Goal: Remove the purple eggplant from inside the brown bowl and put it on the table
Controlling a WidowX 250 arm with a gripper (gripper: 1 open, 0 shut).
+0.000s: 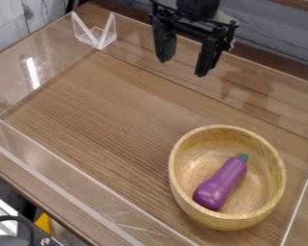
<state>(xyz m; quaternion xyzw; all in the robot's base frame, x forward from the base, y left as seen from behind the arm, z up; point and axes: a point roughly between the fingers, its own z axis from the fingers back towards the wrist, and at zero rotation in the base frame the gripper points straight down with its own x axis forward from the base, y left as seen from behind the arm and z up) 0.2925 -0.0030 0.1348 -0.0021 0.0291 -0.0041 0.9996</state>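
Purple and shiny, the eggplant (222, 182) lay on its side in the bottom of the bowl (187, 195), with its little green tip pointing up toward the far rim. It was well away from the gripper (185, 56), down and off to the right of it in the picture. The bowl sat on the table (105, 125) near the right wall (303, 200), so nothing had been taken out yet.

The gripper hung up high over the far part of the table. Its fingers were spread wide apart and held nothing, likely so they could fit around the eggplant.

The bowl's thick rim stood all around the eggplant, so the fingers would probably need to go in from above. Clear walls ran around the table. A small clear stand (95, 32) sat far off to the left of the gripper in the picture.
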